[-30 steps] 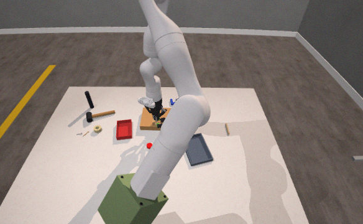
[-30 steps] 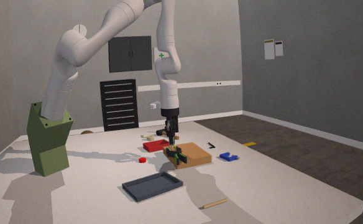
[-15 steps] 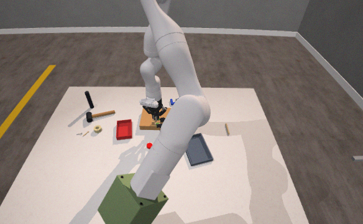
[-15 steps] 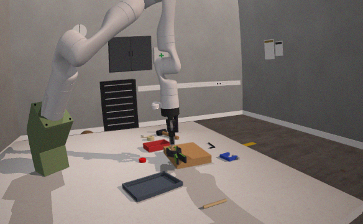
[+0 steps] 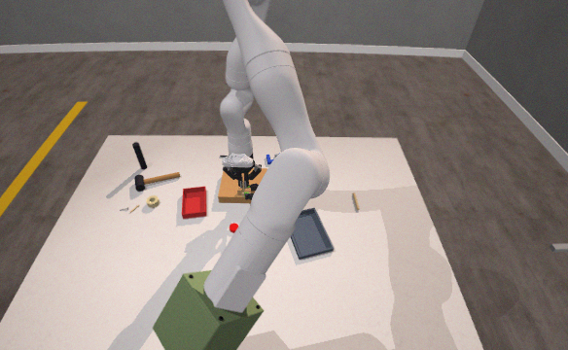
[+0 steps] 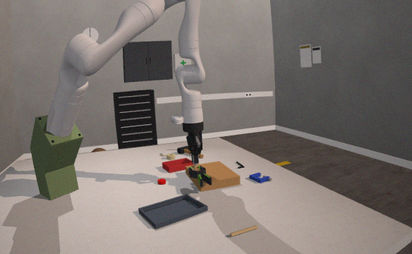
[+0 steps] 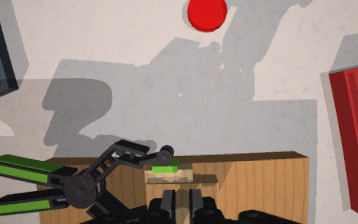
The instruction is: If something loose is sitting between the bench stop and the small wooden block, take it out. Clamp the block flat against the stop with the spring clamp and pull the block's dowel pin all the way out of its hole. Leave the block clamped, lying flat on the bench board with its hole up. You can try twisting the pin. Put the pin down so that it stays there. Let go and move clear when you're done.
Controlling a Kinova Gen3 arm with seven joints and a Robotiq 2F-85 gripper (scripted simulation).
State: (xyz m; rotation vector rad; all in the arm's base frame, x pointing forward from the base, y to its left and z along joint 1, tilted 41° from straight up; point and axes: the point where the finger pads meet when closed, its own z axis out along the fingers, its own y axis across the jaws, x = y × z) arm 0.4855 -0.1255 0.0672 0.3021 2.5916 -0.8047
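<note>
The wooden bench board (image 5: 235, 190) lies mid-table; it also shows in the side view (image 6: 214, 175) and the wrist view (image 7: 230, 185). The small wooden block (image 7: 169, 176) lies on it, with a green-padded jaw of the spring clamp (image 7: 80, 182) on it. The clamp's black body and green handles stick out over the board's edge (image 6: 200, 175). My gripper (image 7: 182, 205) (image 6: 195, 160) points straight down over the block. It is shut on the thin tan dowel pin (image 5: 241, 183), which stands upright between the fingers. The pin's lower end and the hole are hidden.
A red disc (image 7: 207, 12) lies on the table in front of the board. A red tray (image 5: 194, 201) sits left of the board and a grey tray (image 5: 310, 233) in front. A mallet (image 5: 157, 180), a black cylinder (image 5: 139, 155), a tape roll (image 5: 153, 200), a blue piece (image 6: 257, 177) and a loose dowel (image 5: 355, 201) lie around.
</note>
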